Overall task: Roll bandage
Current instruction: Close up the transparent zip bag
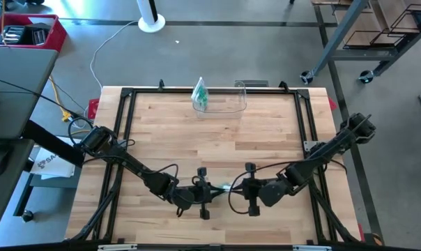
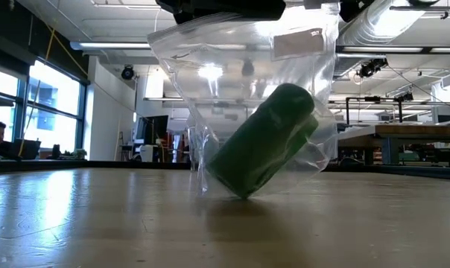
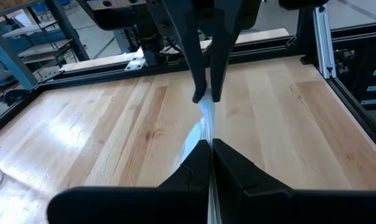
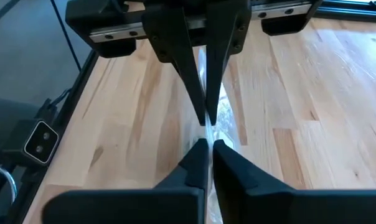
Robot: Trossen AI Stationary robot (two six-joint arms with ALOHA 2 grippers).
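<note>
A clear zip bag [image 2: 232, 89] holds a green bandage roll [image 2: 262, 141]. The bag hangs between my two grippers near the table's near edge, at the middle [image 1: 225, 187]. The roll sits tilted in the bag, and its lower end [image 2: 243, 193] is on the table. My left gripper [image 1: 214, 189] and my right gripper [image 1: 236, 188] face each other, both shut on the bag's top. Each wrist view shows the other gripper's fingers just beyond its own, in the left wrist view [image 3: 206, 93] and in the right wrist view [image 4: 205, 112]. My left gripper pinches the bag's top edge [image 3: 205, 124] between its two fingers, coming roughly level from the table's left side. The bag hangs below the fingers, with the roll's lower end on the table. My right gripper pinches the same top edge [image 4: 210, 127] between its two fingers, coming roughly level from the table's right side, close to the left gripper's fingers. The bag hangs below it.
A clear bin [image 1: 233, 102] stands at the table's far edge, with a green-and-white pack [image 1: 200, 96] at its left end. A black frame [image 1: 127, 125] runs along the table's sides. Bare wood lies between the grippers and the bin.
</note>
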